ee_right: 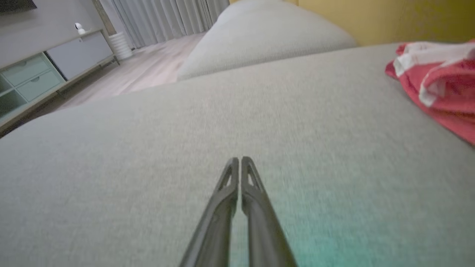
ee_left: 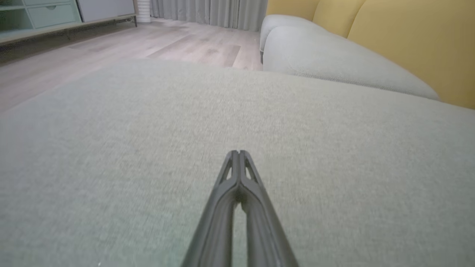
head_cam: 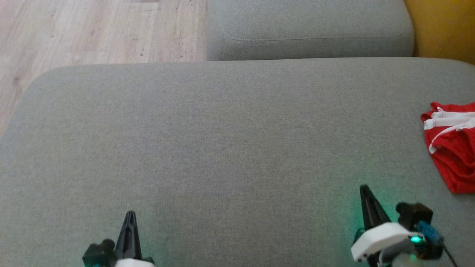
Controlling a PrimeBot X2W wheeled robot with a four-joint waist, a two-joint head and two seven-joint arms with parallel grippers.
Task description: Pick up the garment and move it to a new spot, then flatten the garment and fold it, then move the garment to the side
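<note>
While both tools (head_cam: 130, 214) (head_cam: 363, 188) sit closed, garment (head_cam: 452, 148) lies right.

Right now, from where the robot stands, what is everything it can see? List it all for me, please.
garment: one, red with white stripes, folded at the seat's right edge
seat cushion: one, grey, wide, under both arms
second cushion: one, grey, beyond the seat
backrest: yellow, far right
floor: pale wood, far left
cabinet: one, grey and pale green, across the room
curtains: grey, at the far wall
left fingers: two, dark, shut, over the seat at lower left, holding nothing
right fingers: two, dark, shut, lower right, short of the garment
</note>
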